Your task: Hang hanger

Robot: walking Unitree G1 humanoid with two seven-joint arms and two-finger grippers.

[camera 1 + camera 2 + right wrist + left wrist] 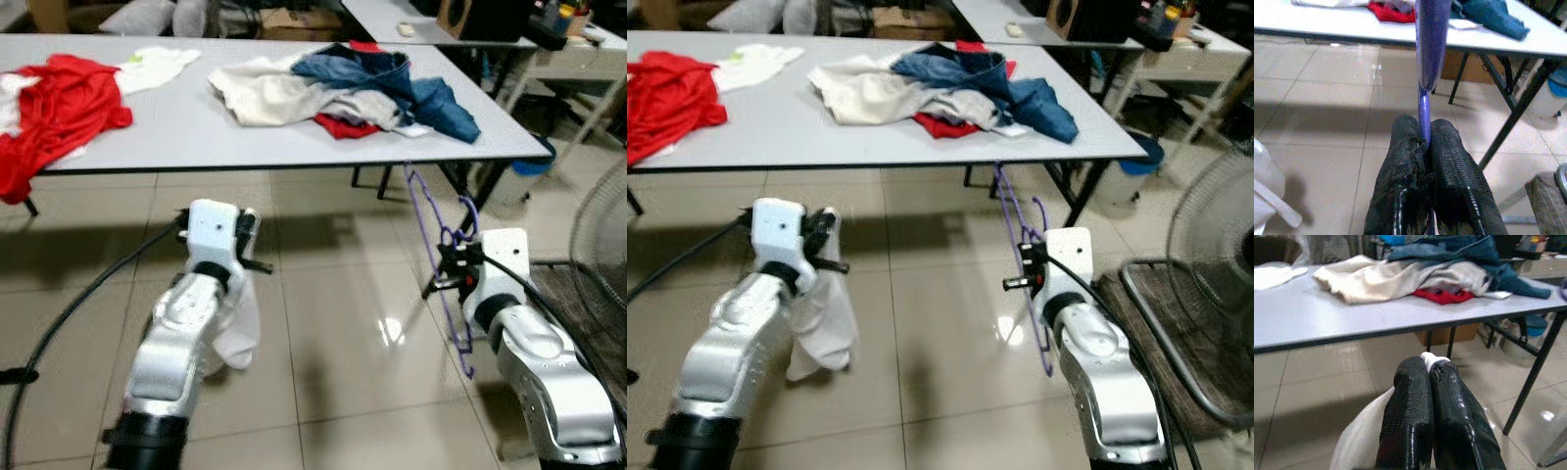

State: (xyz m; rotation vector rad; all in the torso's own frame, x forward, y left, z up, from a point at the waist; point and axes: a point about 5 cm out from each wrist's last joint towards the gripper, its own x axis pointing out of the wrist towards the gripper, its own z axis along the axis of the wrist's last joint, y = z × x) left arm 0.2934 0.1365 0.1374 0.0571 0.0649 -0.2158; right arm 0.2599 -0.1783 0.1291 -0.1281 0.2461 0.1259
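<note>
— What's cut off or hidden?

— The red garment (54, 113) runs off the picture's left edge, and the fan (1215, 264) off the right. The white cloth (1359, 438) drops past the bottom of the left wrist view, half hidden behind the left gripper's (1430, 377) fingers.

— And the purple hanger (441, 264)?

— In the right wrist view it is a blurred bar; its lower part vanishes between the right gripper's (1425, 134) fingers. The items on the far desk (563, 20) are too small to identify.
</note>
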